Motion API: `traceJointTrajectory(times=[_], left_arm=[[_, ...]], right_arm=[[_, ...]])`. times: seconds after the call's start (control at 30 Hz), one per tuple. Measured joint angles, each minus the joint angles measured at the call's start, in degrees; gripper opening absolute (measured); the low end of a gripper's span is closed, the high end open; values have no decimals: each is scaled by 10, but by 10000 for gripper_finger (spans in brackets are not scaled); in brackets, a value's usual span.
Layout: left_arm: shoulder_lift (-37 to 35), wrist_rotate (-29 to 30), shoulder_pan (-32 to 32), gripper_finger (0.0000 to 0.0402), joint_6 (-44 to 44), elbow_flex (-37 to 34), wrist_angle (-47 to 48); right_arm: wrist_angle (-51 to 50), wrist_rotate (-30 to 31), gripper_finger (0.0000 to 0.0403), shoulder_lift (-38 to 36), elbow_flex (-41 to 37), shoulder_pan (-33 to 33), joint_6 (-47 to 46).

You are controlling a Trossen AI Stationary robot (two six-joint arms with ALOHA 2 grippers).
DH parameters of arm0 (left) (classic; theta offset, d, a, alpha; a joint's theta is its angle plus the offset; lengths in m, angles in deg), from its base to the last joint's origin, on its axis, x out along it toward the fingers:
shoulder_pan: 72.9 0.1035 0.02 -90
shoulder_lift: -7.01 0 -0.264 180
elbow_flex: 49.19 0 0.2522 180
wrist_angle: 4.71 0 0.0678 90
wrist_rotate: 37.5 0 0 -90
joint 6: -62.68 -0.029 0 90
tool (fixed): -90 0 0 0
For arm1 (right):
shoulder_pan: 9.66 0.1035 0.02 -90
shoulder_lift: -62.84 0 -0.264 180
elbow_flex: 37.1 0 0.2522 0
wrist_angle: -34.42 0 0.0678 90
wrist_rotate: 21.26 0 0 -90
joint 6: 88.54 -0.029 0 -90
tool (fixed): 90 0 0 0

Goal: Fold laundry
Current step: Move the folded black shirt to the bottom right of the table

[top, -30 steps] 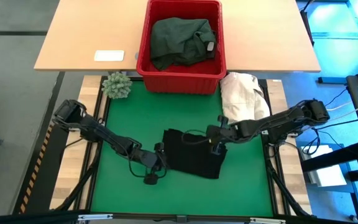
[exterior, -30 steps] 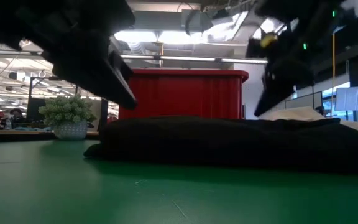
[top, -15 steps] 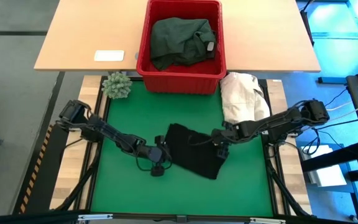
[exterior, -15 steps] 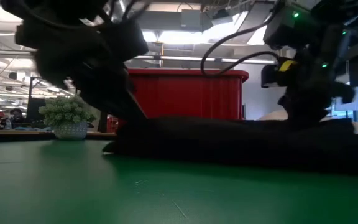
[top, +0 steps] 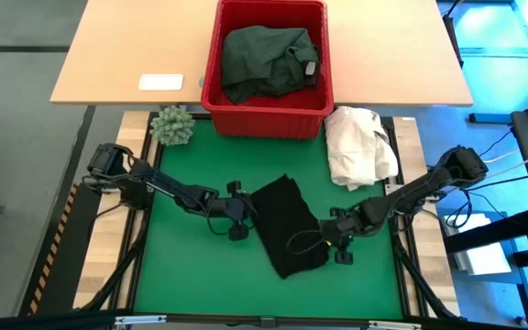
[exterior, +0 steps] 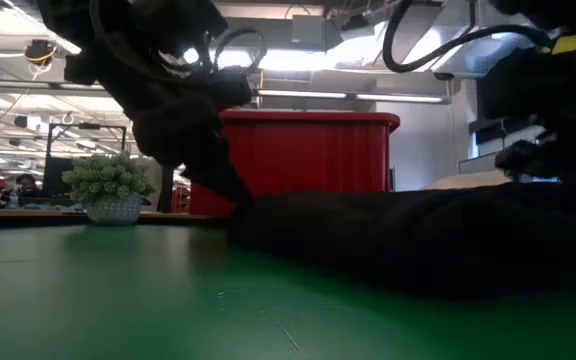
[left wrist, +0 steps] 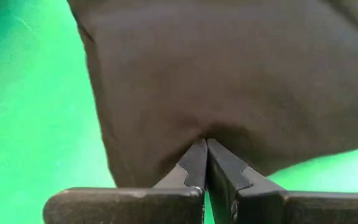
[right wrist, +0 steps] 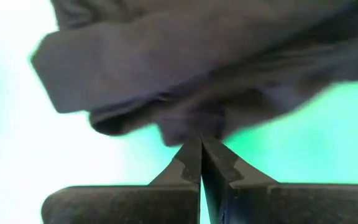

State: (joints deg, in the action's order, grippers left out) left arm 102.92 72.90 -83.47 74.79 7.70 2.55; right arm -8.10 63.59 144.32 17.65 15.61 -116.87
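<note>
The black garment [top: 287, 225] has swung round on the green mat [top: 181, 266] into a narrower, diagonal strip. The left gripper [top: 243, 209] and right gripper [top: 330, 238], each pinched tight on an opposite edge, look mid-fold, with smoothing still to come.

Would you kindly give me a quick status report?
Left gripper and right gripper both shut on black garment. Garment flat on green mat. Nothing blocking.
</note>
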Motion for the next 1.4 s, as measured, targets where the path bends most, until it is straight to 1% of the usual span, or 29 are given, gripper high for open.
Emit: traceJointTrajectory(times=[0.07,0.17,0.3,0.37,0.53,0.67,0.73,0.83,0.93,1.03,1.13,1.23,1.33,1.4], left_arm=[[-18,1,0,1,-7,0,8],[-51,4,0,1,-7,0,22],[-94,16,-11,1,-7,0,31],[-120,16,-18,1,-8,0,31],[-175,17,-39,2,-61,0,15],[-202,17,-44,1,-69,0,6],[-205,18,-44,2,-68,0,8],[-205,18,-48,1,-67,0,8],[-203,16,-49,1,-67,0,8],[-208,14,-51,1,-74,0,0],[-218,5,-58,1,-108,0,-19],[-225,6,-60,1,-112,0,-18],[-225,11,-59,1,-110,0,-17],[-225,11,-60,1,-99,0,-17]], right_arm=[[-38,35,0,-7,15,4,-3],[-54,85,0,-25,34,2,5],[-33,159,0,-33,61,-15,65],[5,177,0,-33,70,-32,101],[111,173,0,-19,70,-89,186],[158,155,0,10,70,-141,225],[163,147,0,27,70,-161,241],[166,150,0,54,70,-178,246],[166,128,0,79,70,-187,242],[147,122,0,95,70,-185,228],[110,120,0,96,70,-177,198],[73,122,0,95,70,-160,178],[13,118,0,92,70,-130,141],[-56,114,0,89,70,-99,103]])
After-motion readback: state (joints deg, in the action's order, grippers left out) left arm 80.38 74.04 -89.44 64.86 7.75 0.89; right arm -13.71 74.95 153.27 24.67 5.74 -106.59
